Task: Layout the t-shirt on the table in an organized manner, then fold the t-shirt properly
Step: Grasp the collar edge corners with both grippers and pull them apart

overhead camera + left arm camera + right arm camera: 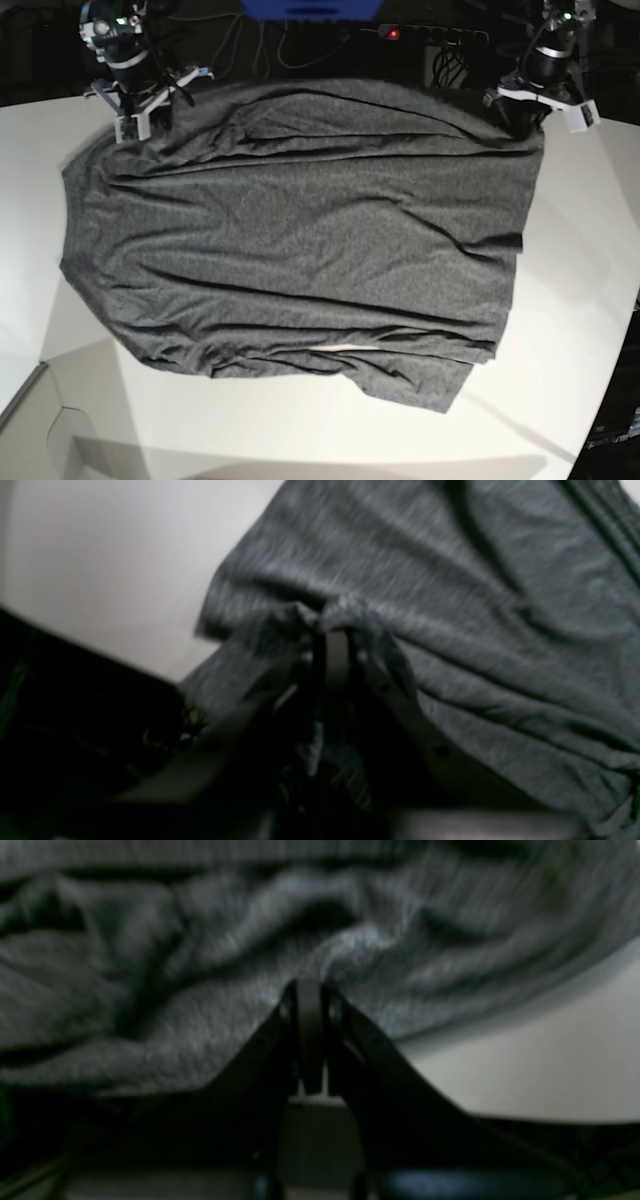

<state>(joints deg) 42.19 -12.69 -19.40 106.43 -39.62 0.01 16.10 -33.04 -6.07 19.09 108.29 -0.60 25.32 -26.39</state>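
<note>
The dark grey t-shirt [300, 240] lies spread across the white table [580, 300], rumpled with long creases, its lower edge folded under near the front. At the shirt's far right corner in the base view, my left gripper [522, 125] is shut on a bunched fold of the cloth [450, 580]; the wrist view shows the left gripper [336, 630] pinching it. My right gripper [135, 128] sits at the far left corner. Its wrist view shows the right gripper [310, 987] shut, with its tips in the shirt's edge [150, 990].
A blue object [310, 8], a power strip with a red light [420, 33] and cables lie behind the table's far edge. The table edge curves down the right side [625, 330]. Bare white tabletop surrounds the shirt at left, right and front.
</note>
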